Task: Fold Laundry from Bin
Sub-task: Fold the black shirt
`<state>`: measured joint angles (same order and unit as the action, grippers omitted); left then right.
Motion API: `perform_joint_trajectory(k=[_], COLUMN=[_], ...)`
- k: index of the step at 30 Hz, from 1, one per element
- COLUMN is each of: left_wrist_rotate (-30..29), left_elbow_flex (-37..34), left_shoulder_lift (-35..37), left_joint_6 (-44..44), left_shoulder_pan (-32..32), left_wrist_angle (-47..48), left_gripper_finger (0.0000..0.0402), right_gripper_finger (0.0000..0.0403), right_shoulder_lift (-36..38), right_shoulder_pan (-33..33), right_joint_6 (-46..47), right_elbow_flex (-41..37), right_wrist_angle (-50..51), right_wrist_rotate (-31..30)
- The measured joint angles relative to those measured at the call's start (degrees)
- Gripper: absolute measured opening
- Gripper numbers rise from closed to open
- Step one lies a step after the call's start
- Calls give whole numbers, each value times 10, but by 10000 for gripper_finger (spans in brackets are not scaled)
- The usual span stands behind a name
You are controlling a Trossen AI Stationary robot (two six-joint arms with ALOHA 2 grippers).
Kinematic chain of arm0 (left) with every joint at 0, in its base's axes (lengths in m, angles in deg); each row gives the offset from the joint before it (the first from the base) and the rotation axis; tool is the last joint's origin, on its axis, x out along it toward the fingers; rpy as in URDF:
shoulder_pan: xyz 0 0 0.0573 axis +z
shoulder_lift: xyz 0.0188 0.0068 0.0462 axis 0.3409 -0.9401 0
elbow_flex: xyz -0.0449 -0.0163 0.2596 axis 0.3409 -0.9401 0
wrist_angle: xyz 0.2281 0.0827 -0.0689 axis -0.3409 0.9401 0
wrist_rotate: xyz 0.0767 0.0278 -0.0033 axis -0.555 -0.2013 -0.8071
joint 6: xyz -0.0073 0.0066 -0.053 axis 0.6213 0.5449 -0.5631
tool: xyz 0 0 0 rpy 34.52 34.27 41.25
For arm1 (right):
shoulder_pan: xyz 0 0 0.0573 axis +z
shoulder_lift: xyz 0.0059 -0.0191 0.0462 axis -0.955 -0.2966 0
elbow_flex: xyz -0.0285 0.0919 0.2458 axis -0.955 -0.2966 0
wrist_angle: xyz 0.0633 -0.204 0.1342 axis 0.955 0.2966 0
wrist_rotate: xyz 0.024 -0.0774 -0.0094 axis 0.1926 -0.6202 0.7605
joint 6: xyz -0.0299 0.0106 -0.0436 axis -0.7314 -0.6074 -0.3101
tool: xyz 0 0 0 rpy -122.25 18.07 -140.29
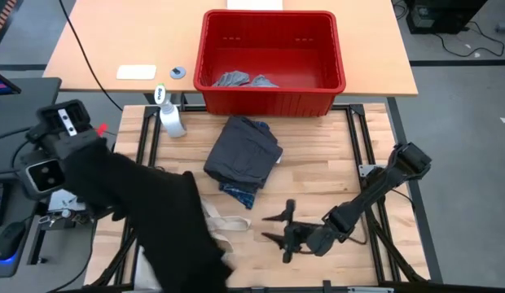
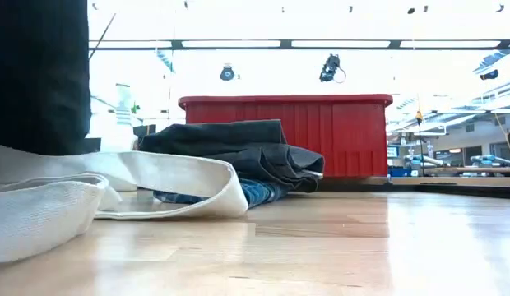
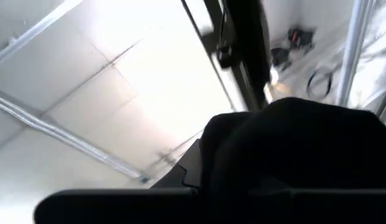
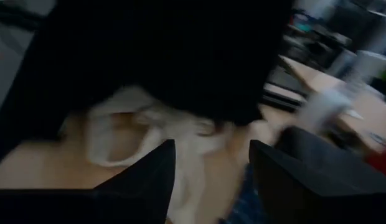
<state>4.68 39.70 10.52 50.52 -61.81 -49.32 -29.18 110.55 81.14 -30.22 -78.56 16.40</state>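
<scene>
seen level across a pale wooden tabletop (image 2: 337, 247). at the near left, a cream canvas tote bag (image 2: 41, 205) lying flat, its long handle (image 2: 189, 177) looping toward the middle. above it, a hanging black fabric piece (image 2: 39, 74) filling the upper left corner. behind the handle, a folded dark grey garment (image 2: 238, 152) stacked on a blue plaid piece (image 2: 259, 193), resting on the table. farther back, a large rectangular red plastic bin (image 2: 321, 131) with a thick rim. beyond, a bright room with ceiling lights.
</scene>
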Motion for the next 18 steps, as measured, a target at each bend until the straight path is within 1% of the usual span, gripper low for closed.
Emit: perform_joint_trajectory(k=[3,6,10,14,15,16,18], left_wrist_rotate=[-46,-125,-280,-430,-458,-474,-480], left_elbow_flex=[0,1,1,1,1,1,1], left_shoulder_lift=[0,-1,-3,-7,-7,-8,-8], left_joint_6=[49,96,128,174,181,178,163], left_shoulder_pan=[10,31,63,123,144,163,202], left_wrist_angle=[5,25,71,96,101,111,118], left_gripper_finger=[32,32,32,32,32,32,31], right_gripper_finger=[209,209,209,209,209,209,208], right_shoulder_lift=[-48,-100,-164,-181,-181,-181,-181], right_shoulder_pan=[-6,-16,-33,-39,-39,-39,-39], right_joint_6=[-42,-64,-65,-65,-63,-63,-70], right_elbow_flex=[14,62,140,206,220,232,250], right_wrist_angle=[-64,-81,-50,13,25,37,42], right_wrist_rotate=[47,58,62,63,69,79,106])
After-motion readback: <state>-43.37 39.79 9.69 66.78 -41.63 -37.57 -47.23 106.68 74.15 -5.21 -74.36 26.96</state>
